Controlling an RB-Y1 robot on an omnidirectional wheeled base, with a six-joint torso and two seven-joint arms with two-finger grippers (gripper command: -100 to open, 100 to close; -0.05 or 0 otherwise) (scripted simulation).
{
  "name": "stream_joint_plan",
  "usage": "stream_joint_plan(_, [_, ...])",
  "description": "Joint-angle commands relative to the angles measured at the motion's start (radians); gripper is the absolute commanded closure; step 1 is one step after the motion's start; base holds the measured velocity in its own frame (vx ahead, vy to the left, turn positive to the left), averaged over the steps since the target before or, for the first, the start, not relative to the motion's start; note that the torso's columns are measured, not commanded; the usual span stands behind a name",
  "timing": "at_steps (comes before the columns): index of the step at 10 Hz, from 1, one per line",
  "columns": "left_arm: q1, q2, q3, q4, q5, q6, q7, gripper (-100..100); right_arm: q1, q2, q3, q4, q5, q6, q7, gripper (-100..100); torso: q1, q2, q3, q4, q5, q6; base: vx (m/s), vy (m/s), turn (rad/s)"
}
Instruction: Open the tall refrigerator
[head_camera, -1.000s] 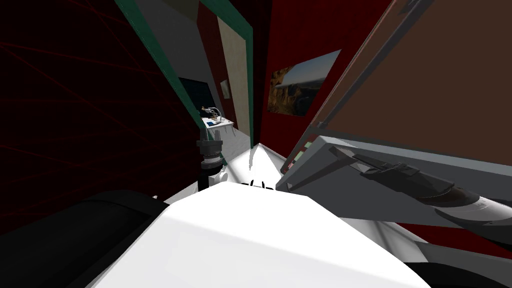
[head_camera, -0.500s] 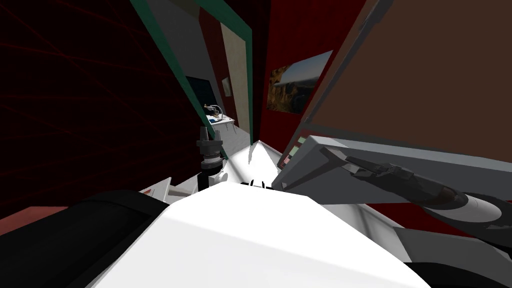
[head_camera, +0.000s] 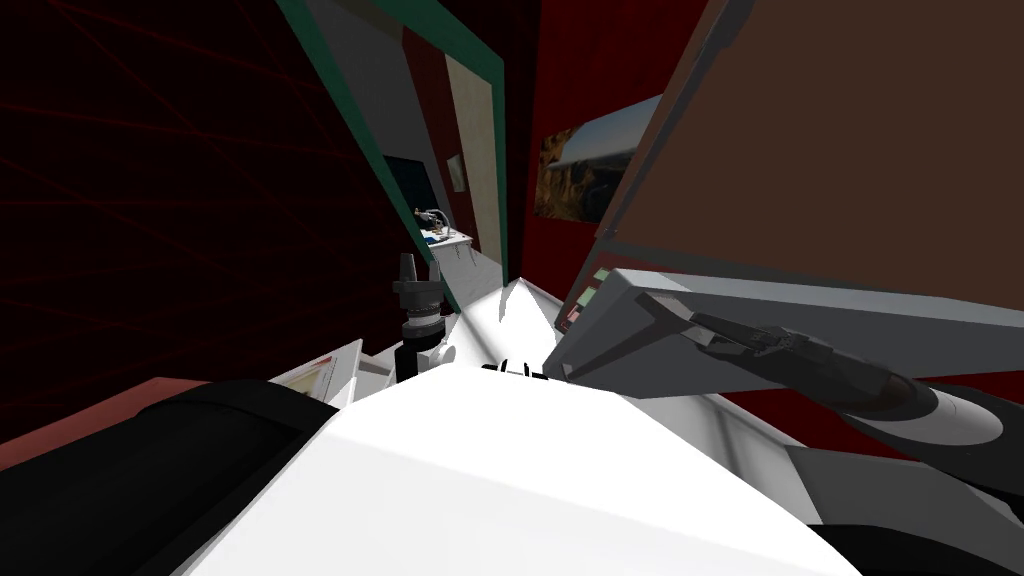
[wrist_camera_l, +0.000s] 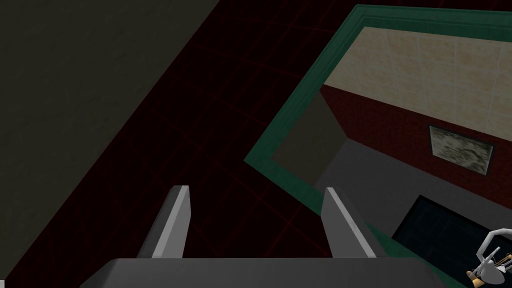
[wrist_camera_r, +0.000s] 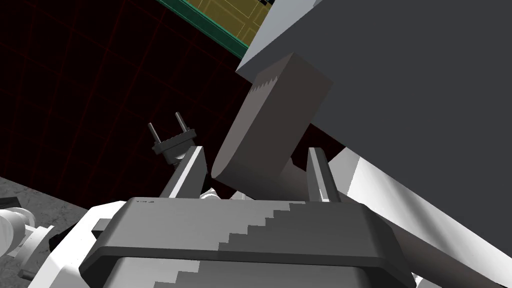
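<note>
The refrigerator's grey door (head_camera: 820, 320) stands swung out at my right, and coloured items (head_camera: 590, 295) show inside past its edge. My right gripper (head_camera: 730, 335) holds the door's grey bar handle (head_camera: 680, 315). In the right wrist view that handle (wrist_camera_r: 270, 130) lies between the two fingers of the right gripper (wrist_camera_r: 255, 165), under the door's dark face (wrist_camera_r: 410, 75). My left gripper (head_camera: 408, 262) points up in front of my chest, apart from the door. It is open and holds nothing (wrist_camera_l: 257, 200).
A brown panel (head_camera: 850, 130) rises above the grey door. A green-framed doorway (head_camera: 480, 60) opens straight ahead, with a small table (head_camera: 440, 235) beyond it. A picture (head_camera: 590, 170) hangs on the red wall. A white object (head_camera: 320, 375) lies low on my left.
The grey door has swung further out with my right gripper on its handle. My view has moved back, bringing a white object and reddish floor into sight at the lower left.
</note>
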Motion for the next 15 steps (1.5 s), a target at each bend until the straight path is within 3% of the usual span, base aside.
stream_joint_plan(1, [0.000,0.000,0.000,0.000,0.000,0.000,0.000,0,0.007,-0.004,0.011,-0.026,-0.013,-0.042,0.000,100,-0.005,0.006,0.003,0.002,-0.001,0.000,-0.102,-0.138,-0.043])
stream_joint_plan(3, [0.000,0.000,0.000,0.000,0.000,0.000,0.000,0,0.007,-0.006,0.016,-0.042,-0.025,-0.060,0.006,100,-0.012,0.015,0.009,0.006,-0.004,0.005,-0.130,-0.109,0.006])
stream_joint_plan(4, [0.000,0.000,0.000,0.000,0.000,0.000,0.000,0,0.005,-0.002,0.007,-0.039,-0.024,-0.038,0.006,100,-0.013,0.017,0.010,0.007,-0.004,0.007,-0.055,-0.022,0.032])
stream_joint_plan(7, [0.000,0.000,0.000,0.000,0.000,0.000,0.000,0,0.018,-0.022,0.012,-0.029,-0.060,-0.095,0.049,100,-0.014,0.017,0.008,0.009,-0.002,0.007,-0.116,-0.053,0.065])
stream_joint_plan(9, [0.000,0.000,0.000,0.000,0.000,0.000,0.000,0,0.018,-0.022,0.012,-0.029,-0.060,-0.099,0.049,100,-0.016,0.022,0.012,0.010,-0.003,0.009,-0.112,-0.064,0.011])
stream_joint_plan(12, [-0.001,0.000,0.000,0.000,0.000,0.000,0.000,0,0.041,-0.048,0.020,-0.018,-0.116,-0.190,0.111,100,-0.020,-0.008,-0.009,-0.001,-0.003,-0.004,-0.150,-0.177,-0.023])
stream_joint_plan(13, [-0.001,0.000,0.000,0.000,0.000,0.000,0.000,0,0.041,-0.048,0.020,-0.018,-0.116,-0.197,0.111,100,-0.019,-0.011,-0.011,-0.002,-0.003,-0.004,-0.220,-0.157,0.018])
stream_joint_plan(15, [0.000,0.000,0.000,0.000,0.000,0.000,0.000,0,0.056,-0.066,0.025,-0.011,-0.153,-0.258,0.152,100,-0.012,-0.022,-0.018,-0.005,-0.001,-0.005,-0.173,-0.140,0.016])
